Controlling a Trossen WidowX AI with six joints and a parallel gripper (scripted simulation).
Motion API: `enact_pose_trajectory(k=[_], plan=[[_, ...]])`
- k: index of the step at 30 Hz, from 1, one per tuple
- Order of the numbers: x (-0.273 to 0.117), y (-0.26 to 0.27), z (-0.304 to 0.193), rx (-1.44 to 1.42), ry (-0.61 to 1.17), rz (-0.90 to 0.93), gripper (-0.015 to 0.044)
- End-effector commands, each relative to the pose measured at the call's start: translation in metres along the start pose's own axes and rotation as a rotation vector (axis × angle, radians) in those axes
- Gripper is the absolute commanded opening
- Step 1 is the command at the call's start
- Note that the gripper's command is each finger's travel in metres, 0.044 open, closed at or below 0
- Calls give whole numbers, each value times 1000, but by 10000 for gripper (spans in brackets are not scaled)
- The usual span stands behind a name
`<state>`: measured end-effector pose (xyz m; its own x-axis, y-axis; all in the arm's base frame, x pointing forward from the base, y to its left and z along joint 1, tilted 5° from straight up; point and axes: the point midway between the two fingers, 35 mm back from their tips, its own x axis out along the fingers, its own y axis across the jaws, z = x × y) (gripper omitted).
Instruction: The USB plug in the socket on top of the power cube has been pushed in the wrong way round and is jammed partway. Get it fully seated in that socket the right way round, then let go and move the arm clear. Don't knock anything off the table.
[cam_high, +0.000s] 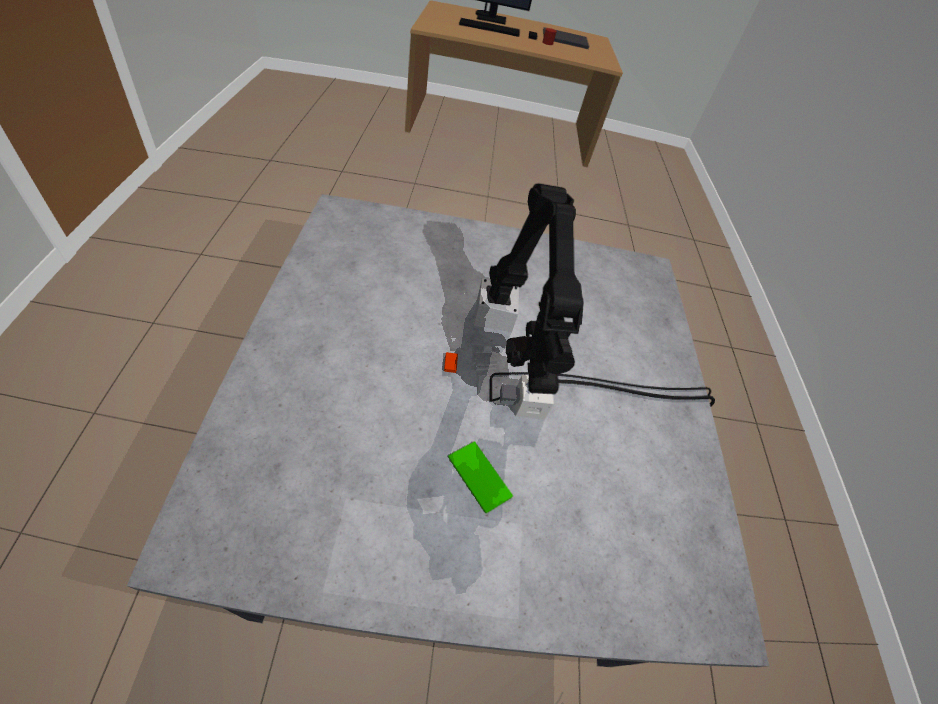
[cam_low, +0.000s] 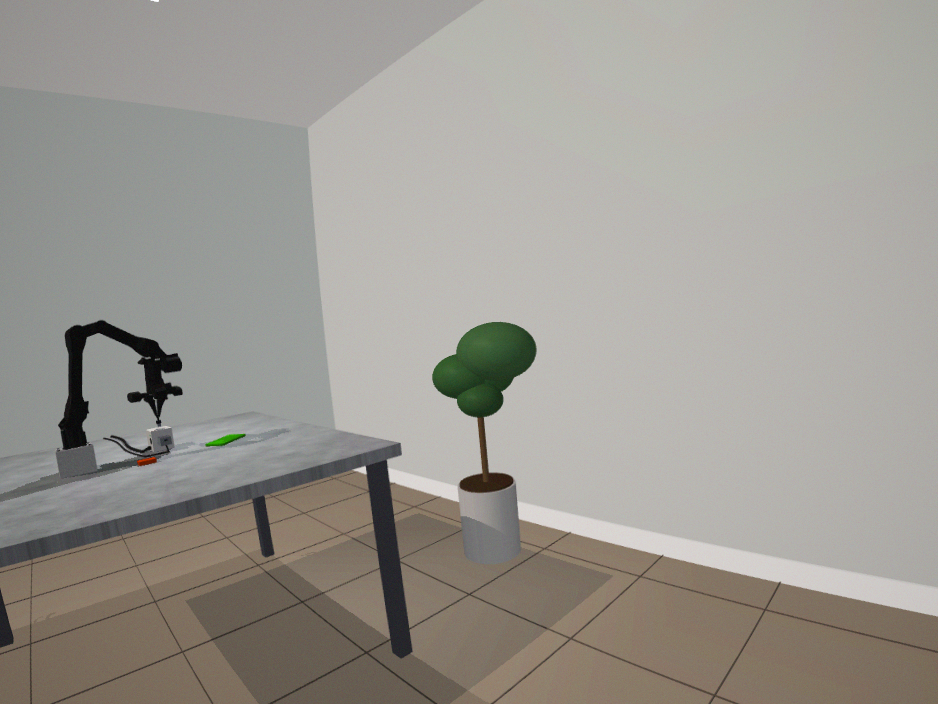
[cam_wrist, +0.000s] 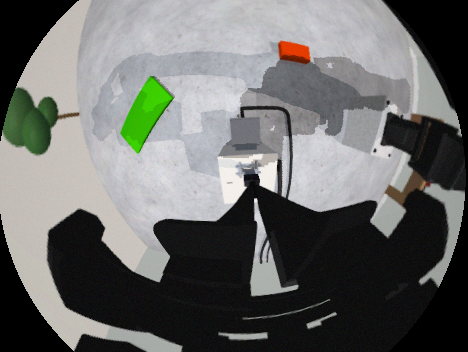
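Observation:
The white power cube (cam_high: 534, 408) (cam_low: 154, 441) (cam_wrist: 227, 172) stands on the table. My gripper (cam_low: 158, 419) (cam_wrist: 253, 190) points down over its top and is shut on the small black USB plug (cam_wrist: 251, 178). In the exterior view the fingertips are just above the cube's top. Grey metallic detail shows beside the plug in the wrist view. How deep the plug sits and which way round it is cannot be told. In the top view the arm hides the fingertips and the plug.
A grey block (cam_high: 508, 391) (cam_wrist: 245, 130) with a black cable (cam_high: 636, 384) (cam_wrist: 289, 145) is at the cube's side. A green slab (cam_high: 480, 476) (cam_low: 225, 439) (cam_wrist: 147, 114) and a small orange-red block (cam_high: 450, 362) (cam_low: 146, 460) (cam_wrist: 294, 52) lie on the table. The arm's base (cam_high: 500, 319) (cam_low: 76, 459) stands behind.

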<state>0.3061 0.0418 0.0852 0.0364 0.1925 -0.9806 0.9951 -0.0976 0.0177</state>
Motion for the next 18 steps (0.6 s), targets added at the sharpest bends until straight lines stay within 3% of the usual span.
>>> enact_pose_trajectory(k=[1,18], plan=[[1,0,0,-7,5,0,0],[3,0,0,-7,5,0,0]])
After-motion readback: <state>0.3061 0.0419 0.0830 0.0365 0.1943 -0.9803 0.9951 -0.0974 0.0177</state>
